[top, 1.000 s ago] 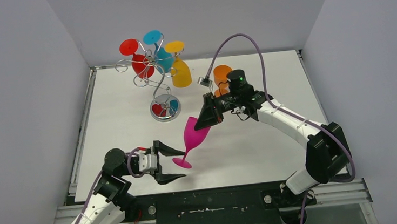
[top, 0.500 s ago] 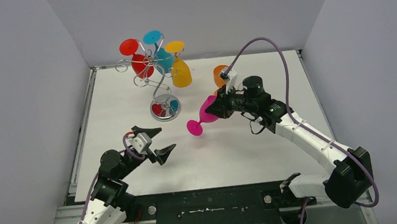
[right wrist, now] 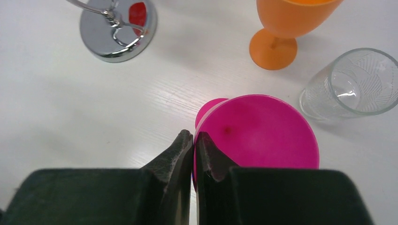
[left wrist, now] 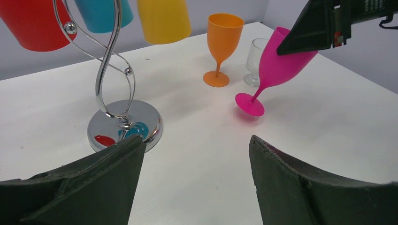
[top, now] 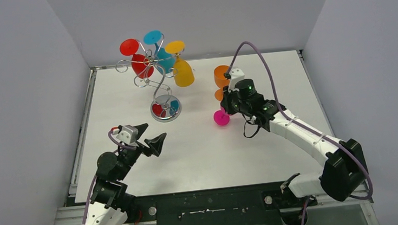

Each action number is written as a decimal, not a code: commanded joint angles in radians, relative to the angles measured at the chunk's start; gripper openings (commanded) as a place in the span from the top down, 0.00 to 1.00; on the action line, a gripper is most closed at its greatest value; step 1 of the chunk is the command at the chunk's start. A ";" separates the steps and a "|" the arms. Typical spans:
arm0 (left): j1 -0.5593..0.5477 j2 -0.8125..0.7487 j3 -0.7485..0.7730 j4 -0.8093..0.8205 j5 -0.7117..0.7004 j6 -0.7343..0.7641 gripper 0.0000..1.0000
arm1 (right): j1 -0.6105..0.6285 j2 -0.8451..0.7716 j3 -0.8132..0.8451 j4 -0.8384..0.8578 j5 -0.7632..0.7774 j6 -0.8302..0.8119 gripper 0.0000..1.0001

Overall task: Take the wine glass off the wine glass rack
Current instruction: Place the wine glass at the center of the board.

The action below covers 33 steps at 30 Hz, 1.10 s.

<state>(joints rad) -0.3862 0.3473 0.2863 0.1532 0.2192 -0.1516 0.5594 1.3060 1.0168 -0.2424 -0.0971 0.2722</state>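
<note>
Wine glass point(left wrist: 278, 63), pink, leans with its rim pinched in the right tool point(right wrist: 193, 140). The left tool point(left wrist: 196, 140) is wide and empty, near the wine glass rack point(left wrist: 107, 125).

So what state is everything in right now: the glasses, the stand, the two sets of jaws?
pink wine glass, tilted, rim pinched by the right jaws
orange wine glass, standing upright
clear glass, upright, empty
red glass, blue glass, yellow glass, hanging upside down on the rack
wine glass rack, standing upright
left jaws, open, empty
right jaws, shut on the pink wine glass
</note>
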 commanded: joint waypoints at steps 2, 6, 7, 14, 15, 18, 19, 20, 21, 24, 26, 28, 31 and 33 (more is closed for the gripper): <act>0.010 0.009 0.024 0.024 -0.010 -0.017 0.21 | 0.066 0.066 0.060 0.016 0.235 -0.066 1.00; 0.013 0.018 0.029 0.021 -0.006 -0.019 0.21 | 0.070 0.107 0.074 0.037 0.291 -0.086 1.00; 0.013 0.020 0.031 0.019 -0.003 -0.019 0.21 | 0.070 0.119 0.079 0.042 0.294 -0.091 1.00; 0.015 0.036 0.036 0.014 0.021 -0.010 0.21 | 0.067 0.198 0.130 0.077 0.287 -0.126 1.00; 0.015 0.037 0.037 0.012 0.023 -0.006 0.21 | 0.063 0.209 0.139 0.079 0.293 -0.129 1.00; 0.017 0.039 0.039 0.006 0.022 0.001 0.21 | 0.051 0.236 0.166 0.081 0.298 -0.128 1.00; 0.017 0.038 0.040 0.003 0.024 0.004 0.21 | 0.047 0.244 0.173 0.079 0.298 -0.125 1.00; 0.018 0.038 0.040 0.002 0.025 0.006 0.20 | 0.043 0.252 0.178 0.076 0.301 -0.124 1.00; 0.018 0.037 0.040 0.001 0.027 0.009 0.21 | 0.039 0.258 0.181 0.077 0.300 -0.123 1.00; 0.020 0.035 0.040 -0.002 0.029 0.012 0.20 | 0.023 0.273 0.187 0.078 0.279 -0.115 1.00; 0.020 0.034 0.040 -0.004 0.031 0.013 0.21 | 0.016 0.283 0.192 0.074 0.276 -0.110 0.99; 0.021 0.033 0.040 -0.004 0.034 0.015 0.21 | 0.012 0.295 0.201 0.071 0.262 -0.106 0.96; 0.021 0.034 0.040 -0.007 0.038 0.017 0.20 | 0.007 0.317 0.225 0.049 0.232 -0.105 0.91; 0.022 0.035 0.040 -0.006 0.043 0.017 0.20 | 0.007 0.333 0.248 0.021 0.231 -0.101 0.87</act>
<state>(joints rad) -0.3710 0.3840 0.2867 0.1387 0.2417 -0.1474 0.5697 1.6142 1.1988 -0.2184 0.1455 0.1688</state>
